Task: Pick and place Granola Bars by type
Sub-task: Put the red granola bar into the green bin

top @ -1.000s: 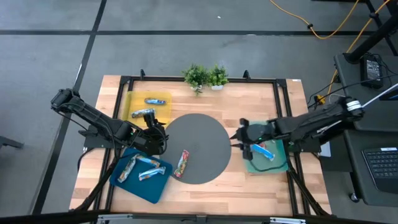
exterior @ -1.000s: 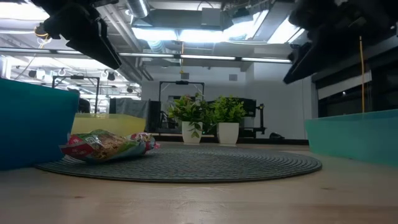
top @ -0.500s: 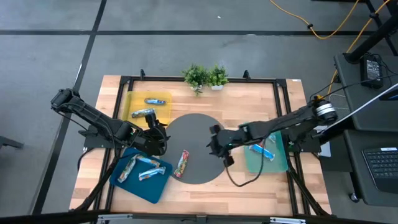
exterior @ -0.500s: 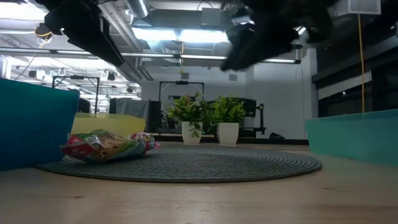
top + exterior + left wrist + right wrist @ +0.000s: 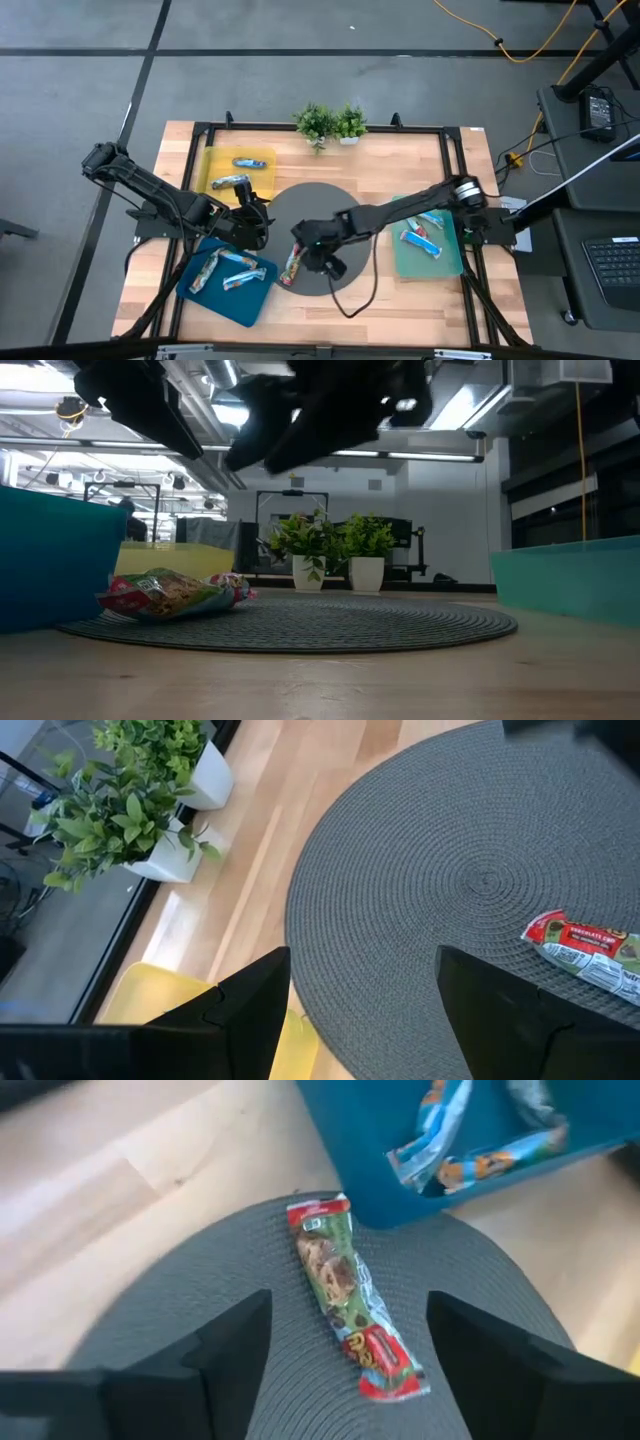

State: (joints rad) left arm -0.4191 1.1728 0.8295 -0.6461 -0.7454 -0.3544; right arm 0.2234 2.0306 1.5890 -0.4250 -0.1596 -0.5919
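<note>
Right gripper (image 5: 306,256) spread above the red-green bar (image 5: 354,1313); left gripper (image 5: 252,222) spread, partly hidden.

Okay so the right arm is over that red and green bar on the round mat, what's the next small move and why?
Probably lower the right gripper straight down onto the red and green bar. That gripper is open with the bar lying between its fingers in the right wrist view, and the low view shows the arm well above the round mat, so it needs to descend before closing.

The wooden table (image 5: 400,170) carries a round grey mat (image 5: 330,215), yellow, blue, green trays, two potted plants
</note>
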